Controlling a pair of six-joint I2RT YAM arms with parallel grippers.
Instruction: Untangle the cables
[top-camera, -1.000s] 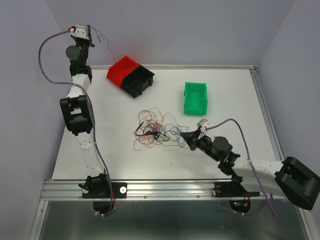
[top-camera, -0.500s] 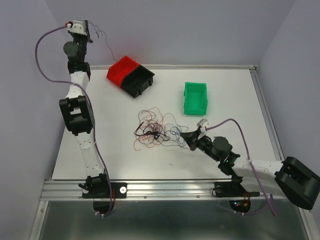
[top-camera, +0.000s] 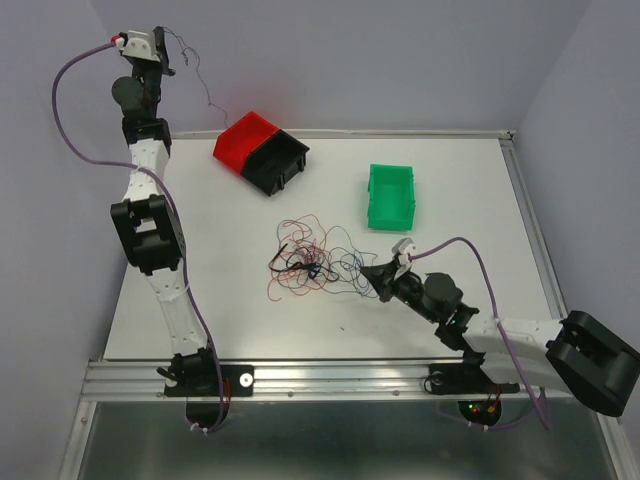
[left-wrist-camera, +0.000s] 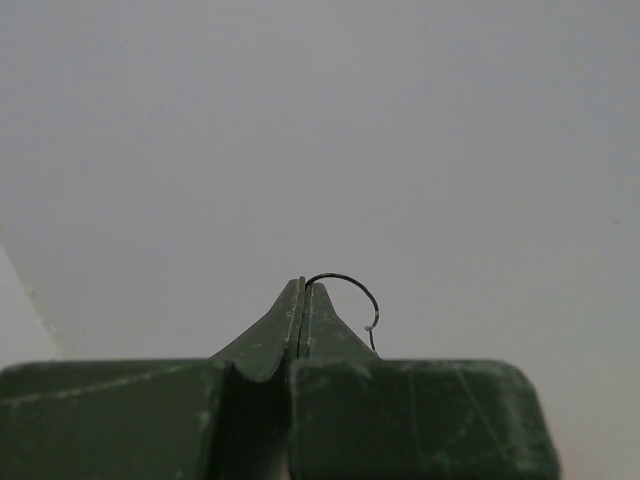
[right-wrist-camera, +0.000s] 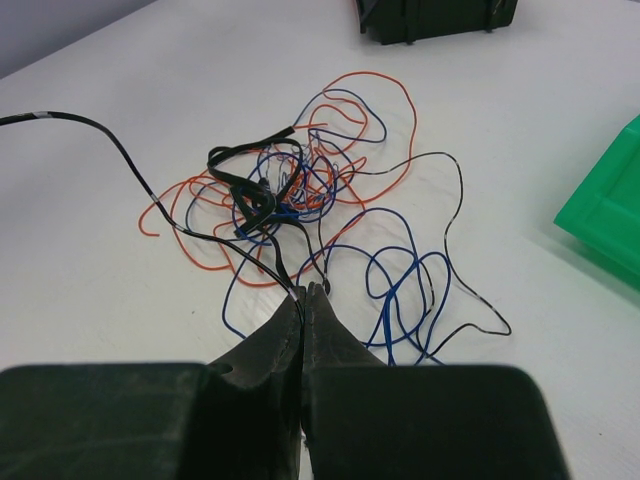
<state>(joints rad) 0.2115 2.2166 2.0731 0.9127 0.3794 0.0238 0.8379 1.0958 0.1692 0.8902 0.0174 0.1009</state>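
Observation:
The cables (top-camera: 308, 260) lie as a tangle of thin red, orange, blue and black wires on the white table (top-camera: 200, 270); the right wrist view shows the knot (right-wrist-camera: 275, 190) close ahead. My right gripper (top-camera: 376, 277) rests low at the tangle's right edge, and its shut tips (right-wrist-camera: 305, 290) pinch black strands that lead into the knot. My left gripper (top-camera: 163, 45) is raised high at the far left, off the table. It is shut on a single thin black cable (top-camera: 196, 70), which dangles free and curls past its tip (left-wrist-camera: 345, 280).
A red and black bin (top-camera: 260, 150) stands at the back left of the table. A green bin (top-camera: 390, 195) stands at the back right, and its corner (right-wrist-camera: 610, 210) shows in the right wrist view. Lilac arm cables loop beside both arms.
My left arm has swung further up and to the left, carrying the black cable with it. The right arm and the tangle have stayed put.

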